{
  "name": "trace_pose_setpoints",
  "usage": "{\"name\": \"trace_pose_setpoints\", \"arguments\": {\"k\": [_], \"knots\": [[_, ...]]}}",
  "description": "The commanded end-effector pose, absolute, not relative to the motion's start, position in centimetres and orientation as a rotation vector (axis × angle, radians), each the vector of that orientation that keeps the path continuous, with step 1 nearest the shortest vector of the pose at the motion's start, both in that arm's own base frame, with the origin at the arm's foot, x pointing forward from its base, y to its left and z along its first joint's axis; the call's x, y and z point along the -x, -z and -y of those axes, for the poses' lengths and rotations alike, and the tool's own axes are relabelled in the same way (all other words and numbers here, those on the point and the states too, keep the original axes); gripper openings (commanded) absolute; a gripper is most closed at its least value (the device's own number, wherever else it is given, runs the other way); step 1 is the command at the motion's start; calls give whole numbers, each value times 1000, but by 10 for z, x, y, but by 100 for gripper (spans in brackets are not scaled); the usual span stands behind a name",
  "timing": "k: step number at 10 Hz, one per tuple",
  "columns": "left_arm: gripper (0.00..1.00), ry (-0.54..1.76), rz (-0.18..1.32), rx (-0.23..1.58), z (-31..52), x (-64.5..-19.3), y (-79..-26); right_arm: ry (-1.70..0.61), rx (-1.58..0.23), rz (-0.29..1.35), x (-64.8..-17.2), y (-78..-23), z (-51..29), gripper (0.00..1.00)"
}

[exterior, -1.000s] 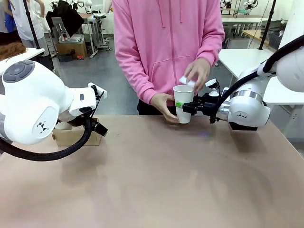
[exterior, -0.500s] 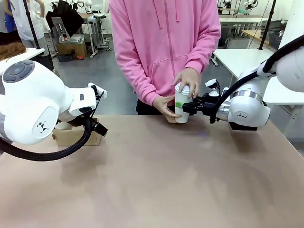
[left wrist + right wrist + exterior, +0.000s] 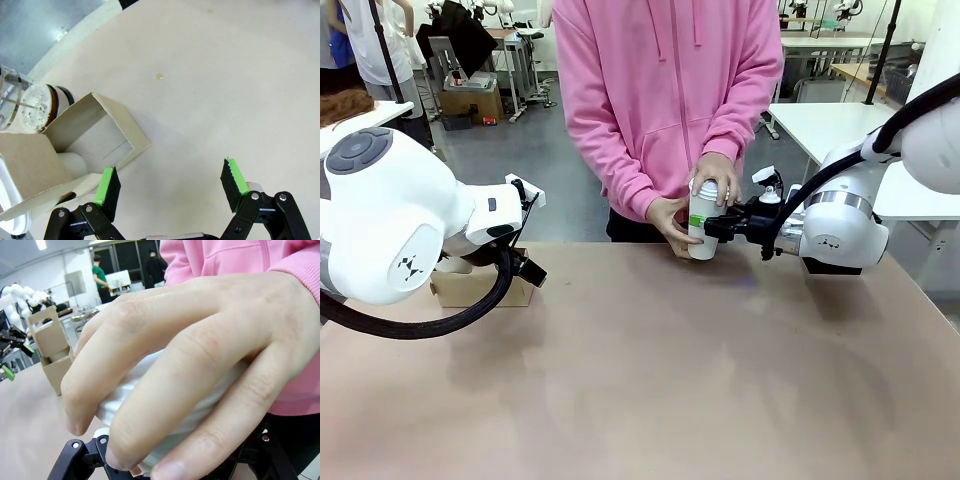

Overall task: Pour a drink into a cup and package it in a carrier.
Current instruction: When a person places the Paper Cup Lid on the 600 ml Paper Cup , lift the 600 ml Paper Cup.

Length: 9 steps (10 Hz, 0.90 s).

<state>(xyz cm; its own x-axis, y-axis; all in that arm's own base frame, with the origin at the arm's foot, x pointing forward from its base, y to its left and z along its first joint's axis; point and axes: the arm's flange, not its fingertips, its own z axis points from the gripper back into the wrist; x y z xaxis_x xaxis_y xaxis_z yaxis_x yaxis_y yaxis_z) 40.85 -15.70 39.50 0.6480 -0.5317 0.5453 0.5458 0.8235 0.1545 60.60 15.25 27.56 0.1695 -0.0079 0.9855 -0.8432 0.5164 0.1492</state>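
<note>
White paper cup with a green patch [image 3: 699,222] is held up over the far edge of the tan table [image 3: 650,380], a bit right of middle. White plastic lid [image 3: 704,187] sits on its rim. The right end effector [image 3: 706,228] comes in from the table's right side and is pinching the cup's wall, black fingers clamped on it.

The person in a pink hoodie has one hand [image 3: 716,172] flat on top of the lid and the other hand [image 3: 665,218] around the cup's left side. In the right wrist view the fingers on the lid are spread across it.

Brown cardboard cup carrier with tall centre tab [image 3: 480,291] sits near the left edge of the table, toward the far side, partly behind the left arm. The near slot is open-topped with plain folded walls; a white rounded thing sits low in it, can't tell what.

Clear glass jug with metal band [image 3: 22,102] is just beside the carrier, on its outer side. The drink inside is not readable from this angle.

Left end effector [image 3: 172,180] hangs over bare table next to the carrier, green pads [image 3: 107,184] spread wide, nothing between them.
</note>
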Motion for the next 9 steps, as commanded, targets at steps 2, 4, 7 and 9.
{"name": "trace_pose_setpoints", "arguments": {"k": [2,4,7,9], "knots": [[100,612,616,26,157,-408,-397,-711,-854,1274,-606,-279,-153,80],[100,612,616,26,157,-408,-397,-711,-854,1274,-606,-279,-153,80],[100,612,616,26,157,-408,-397,-711,-854,1274,-606,-279,-153,80],[100,612,616,26,157,-408,-397,-711,-854,1274,-606,-279,-153,80]]}}
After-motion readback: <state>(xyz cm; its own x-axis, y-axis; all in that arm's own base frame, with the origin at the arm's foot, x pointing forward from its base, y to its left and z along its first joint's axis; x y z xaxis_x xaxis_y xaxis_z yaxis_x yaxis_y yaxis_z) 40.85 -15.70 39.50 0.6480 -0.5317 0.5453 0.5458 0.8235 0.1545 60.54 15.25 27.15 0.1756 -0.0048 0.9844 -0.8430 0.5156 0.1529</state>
